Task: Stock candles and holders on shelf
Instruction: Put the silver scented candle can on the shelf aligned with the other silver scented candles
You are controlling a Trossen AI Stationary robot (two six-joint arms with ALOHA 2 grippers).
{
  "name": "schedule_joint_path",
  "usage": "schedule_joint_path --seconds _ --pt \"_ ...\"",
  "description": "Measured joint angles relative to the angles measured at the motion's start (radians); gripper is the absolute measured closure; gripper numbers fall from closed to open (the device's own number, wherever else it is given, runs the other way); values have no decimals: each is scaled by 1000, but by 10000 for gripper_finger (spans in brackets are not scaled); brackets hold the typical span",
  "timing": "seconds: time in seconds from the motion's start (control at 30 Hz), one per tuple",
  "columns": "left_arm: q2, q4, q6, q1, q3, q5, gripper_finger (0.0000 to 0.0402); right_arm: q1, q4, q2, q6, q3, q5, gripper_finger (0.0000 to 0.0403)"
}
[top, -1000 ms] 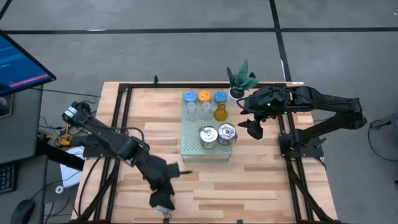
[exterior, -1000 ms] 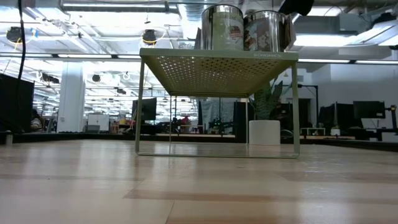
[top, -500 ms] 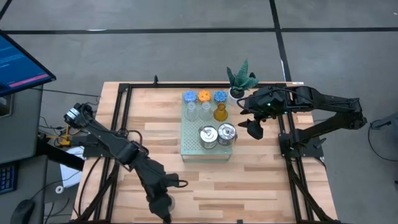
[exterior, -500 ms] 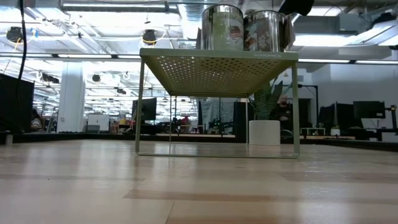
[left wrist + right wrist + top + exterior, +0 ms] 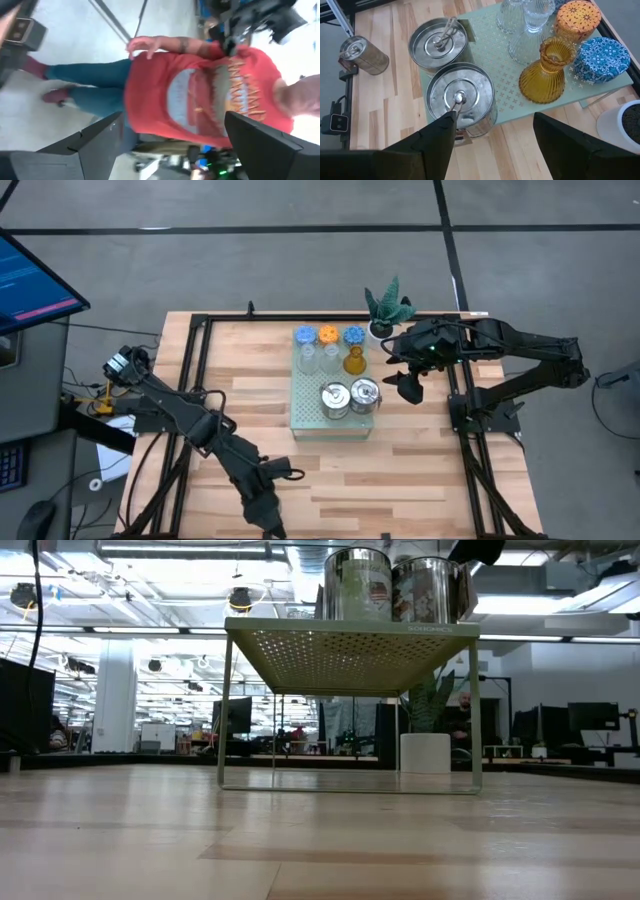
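The mint-green shelf (image 5: 330,420) stands mid-table. On it are two blue candles (image 5: 305,335) (image 5: 354,335) and an orange candle (image 5: 328,334) along the far edge. In front of them stand two clear glass holders (image 5: 527,20) and an amber one (image 5: 550,70). Two silver tins (image 5: 335,400) (image 5: 365,394) stand toward the near edge. A third silver tin (image 5: 364,55) stands on the wood near the table's near edge. My left gripper (image 5: 268,520) hangs open above the near edge, nothing between its fingers (image 5: 95,145). My right gripper (image 5: 408,387) hovers open just right of the shelf.
A green plant in a white pot (image 5: 388,310) stands at the shelf's far right corner. Black frame rails (image 5: 190,380) run along the table's left and right sides. A person in a red shirt (image 5: 200,95) stands beyond the near edge. Bare wood lies left of and in front of the shelf.
My left gripper has shifted a little toward the table's near edge, rolled about its own axis and tipped up closer to level. My right arm has kept still, and nothing on the shelf has moved.
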Motion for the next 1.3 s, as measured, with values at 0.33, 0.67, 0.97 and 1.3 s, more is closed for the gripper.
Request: schedule_joint_path --seconds 0.33,0.67,0.97,1.3 --pt "7 -397 392 -55 -7 -70 55 0 0 0 0 0 0 147" --pt "87 -443 660 -135 -7 -337 55 0 0 0 0 0 0 147" --pt "224 -438 781 -152 -7 -344 55 0 0 0 0 0 0 147" --pt "245 -438 785 -125 -7 -357 55 0 0 0 0 0 0 147"
